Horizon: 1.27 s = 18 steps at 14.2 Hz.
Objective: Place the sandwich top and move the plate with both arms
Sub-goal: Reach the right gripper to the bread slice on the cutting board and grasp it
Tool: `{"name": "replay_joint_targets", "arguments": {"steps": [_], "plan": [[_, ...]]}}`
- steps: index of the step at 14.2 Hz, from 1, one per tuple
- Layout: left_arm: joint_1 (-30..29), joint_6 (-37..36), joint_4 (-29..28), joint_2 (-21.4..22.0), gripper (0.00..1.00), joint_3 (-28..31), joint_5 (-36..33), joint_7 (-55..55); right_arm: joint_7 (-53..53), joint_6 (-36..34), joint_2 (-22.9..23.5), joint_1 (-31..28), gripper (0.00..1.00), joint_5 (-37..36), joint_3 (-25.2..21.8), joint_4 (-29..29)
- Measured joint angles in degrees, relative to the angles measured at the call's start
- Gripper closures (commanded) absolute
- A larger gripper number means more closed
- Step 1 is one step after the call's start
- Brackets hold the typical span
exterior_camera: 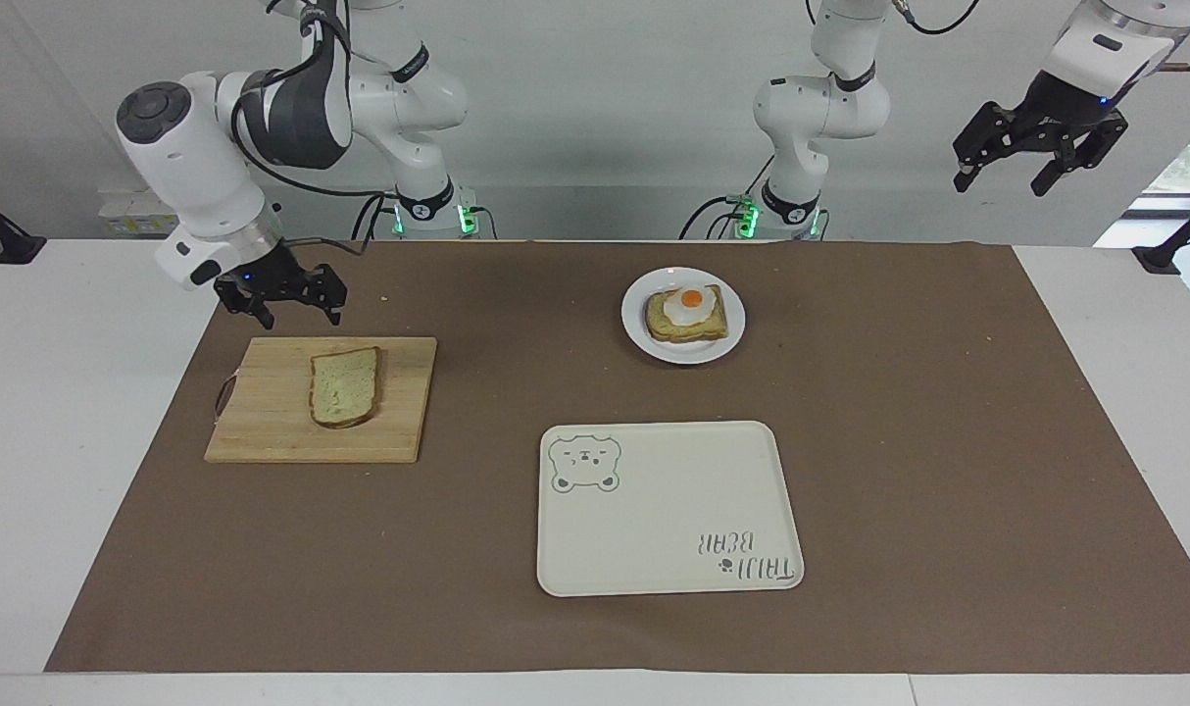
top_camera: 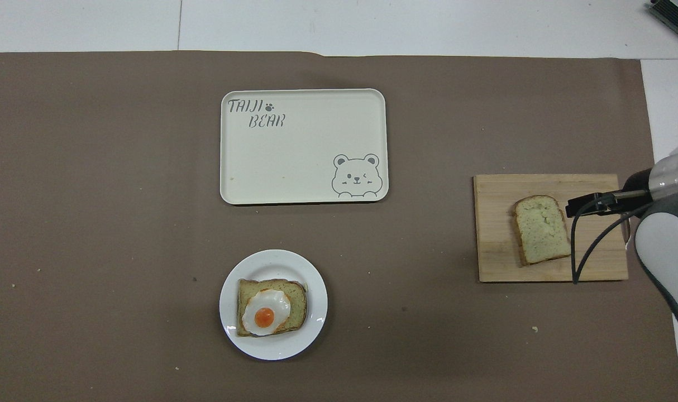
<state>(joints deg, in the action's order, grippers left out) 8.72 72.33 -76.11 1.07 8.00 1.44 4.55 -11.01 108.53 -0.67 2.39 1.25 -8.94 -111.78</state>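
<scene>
The view from across the counter shows both my end effectors. The view from above shows my right arm's wrist and cable, and only a small dark bit at its edge where my left one is.

Nearest to me is the plate (exterior_camera: 683, 316), small, round and white. A slice of bread with a fried egg (exterior_camera: 691, 304) lies on it. Brown mat (exterior_camera: 909, 441) lies bare all around the plate, so there is room on every side.

A bit farther out, toward my right arm's end of the counter, is the wooden board (exterior_camera: 319, 400). The sandwich top (exterior_camera: 344, 386) lies flat on it, near the middle, away from the board's edges.

Farthest from me is the cream tray (exterior_camera: 669, 508) with a bear drawn in one corner. It lies apart from the plate and the board.

My right end effector (exterior_camera: 296, 312) hangs over the board. Its fingers are spread wide and hold nothing. It touches nothing.

My left end effector (exterior_camera: 1009, 180) waits high up by the left arm's end of the counter, wide too, holding nothing.
</scene>
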Motion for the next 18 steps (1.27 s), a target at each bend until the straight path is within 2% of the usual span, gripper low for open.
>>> {"name": "replay_joint_targets", "arguments": {"steps": [9, 15, 18], "plan": [[0.0, 0.0, 0.0, 0.0, 0.00, 0.0, 0.0, 0.0, -13.6, 8.9, 7.7, -3.8, 0.00, 5.2, -0.1, -4.0], [0.0, 0.0, 0.0, 0.0, 0.00, 0.0, 0.0, 0.0, -15.8, 12.4, 10.4, -4.9, 0.00, 5.8, -0.1, -5.9], [0.0, 0.0, 0.0, 0.0, 0.00, 0.0, 0.0, 0.0, -16.9, 14.2, 11.4, -5.3, 0.00, 9.0, -0.1, -7.5]]}}
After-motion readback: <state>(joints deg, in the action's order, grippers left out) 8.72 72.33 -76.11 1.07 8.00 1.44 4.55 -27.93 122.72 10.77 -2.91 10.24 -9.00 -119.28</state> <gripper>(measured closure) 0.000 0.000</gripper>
